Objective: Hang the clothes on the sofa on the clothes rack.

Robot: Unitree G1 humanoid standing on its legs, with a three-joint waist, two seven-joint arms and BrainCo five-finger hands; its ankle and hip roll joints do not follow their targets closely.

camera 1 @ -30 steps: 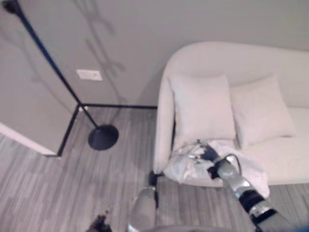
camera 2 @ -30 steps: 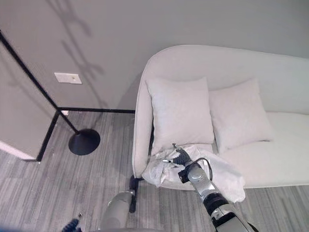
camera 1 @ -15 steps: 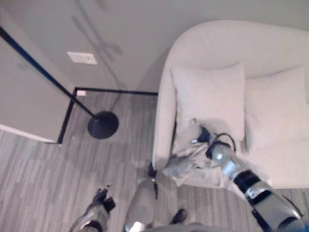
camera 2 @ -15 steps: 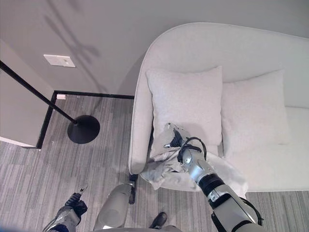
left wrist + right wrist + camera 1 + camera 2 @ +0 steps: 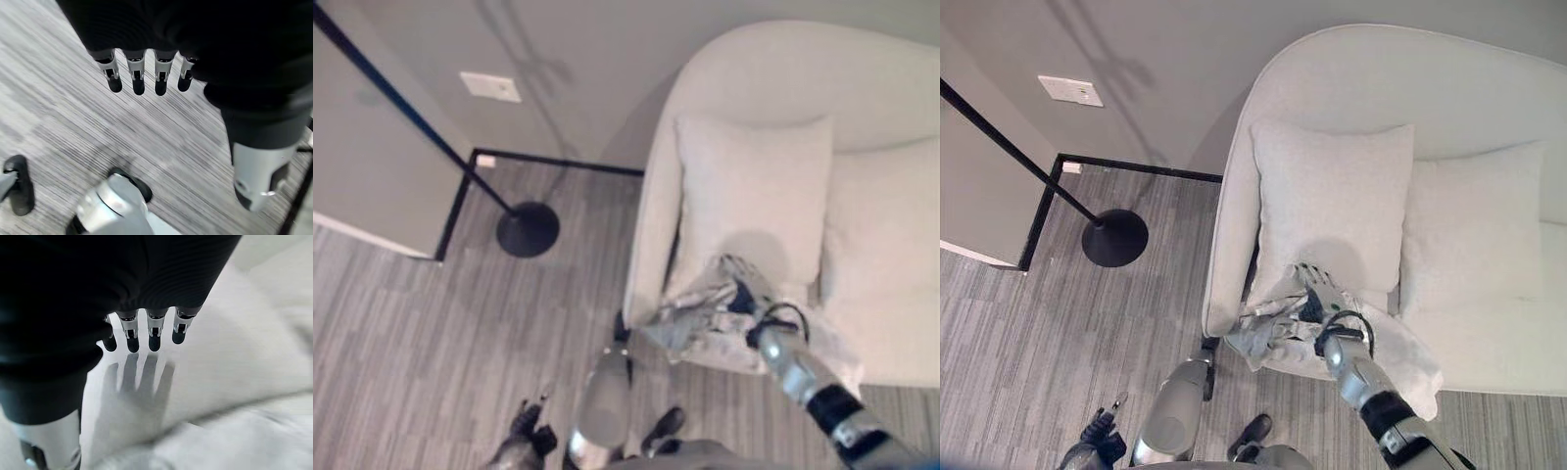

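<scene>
Reaching for pickup | right hand (image 5: 1317, 294) over the clothes (image 5: 1268, 333) heaped on the sofa (image 5: 1234, 225) seat's front edge, fingers (image 5: 154, 335) straight, grasping nothing | left hand (image 5: 146, 73) low over floor, relaxed, idle | I judge grasp not yet made

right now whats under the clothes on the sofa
The clothes lie crumpled on the sofa seat's front edge, below a cushion. The right hand hovers above them, open. Anything beneath is covered.
</scene>
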